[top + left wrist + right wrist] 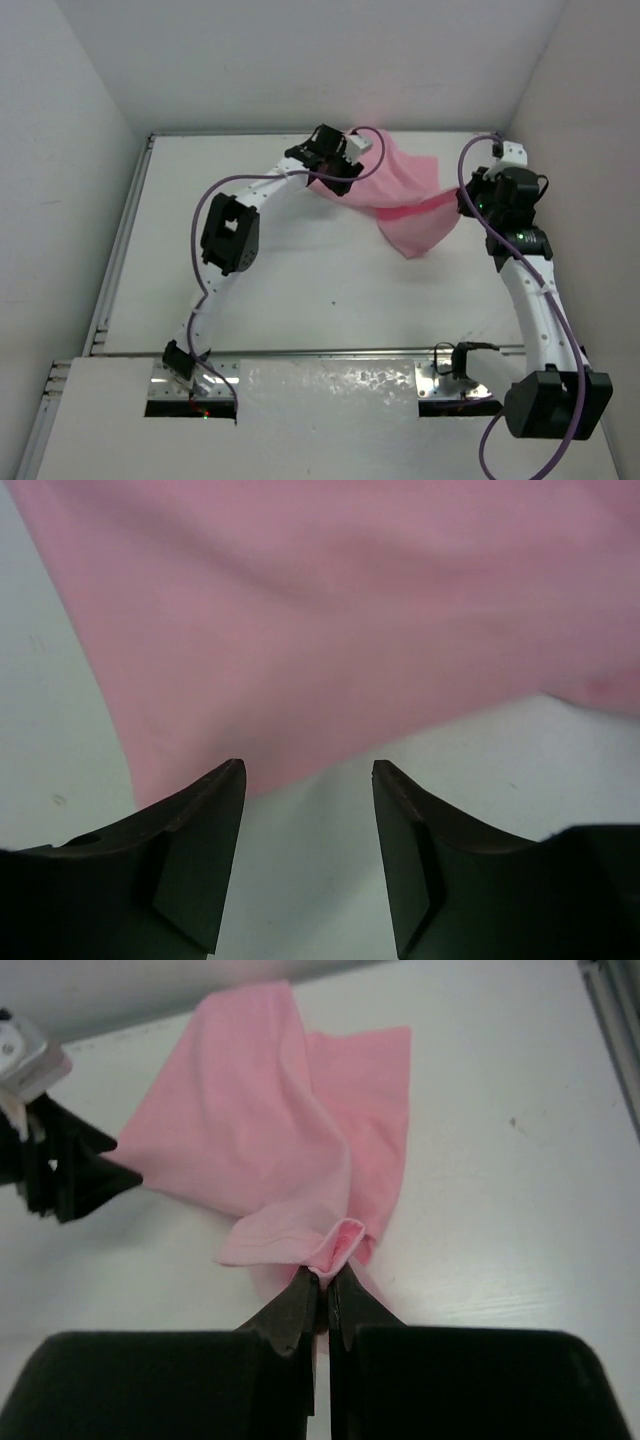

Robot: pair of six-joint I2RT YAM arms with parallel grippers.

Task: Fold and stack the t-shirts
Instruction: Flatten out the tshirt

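Slack is the worry. The pink t-shirt (400,200) sits crumpled at the far middle-right of the tabletop (330,300), neither spread nor folded, so I judge the task barely begun. My right pincer (322,1282) is clenched on a small rolled pinch at the shirt's near-right edge, and the fabric fans away from it toward my left side. My left pincer (308,768) is released, jaws wide apart with nothing between them. The shirt's edge lies just beyond its tips.

Several things could go wrong from here. The right grip holds only a narrow fold, possibly more than one layer. If I pull hard, the cloth may slip out, or I may drag a doubled layer and spread the shirt twisted. If the left pincer closes where it is, it may catch only air or bare tabletop, since the hem sits ahead of the tips, not between them. If it reaches too deep, it may take a bunch and not a single edge, and the shirt would lift as a lump. Pulling the two sides unevenly would skew it.
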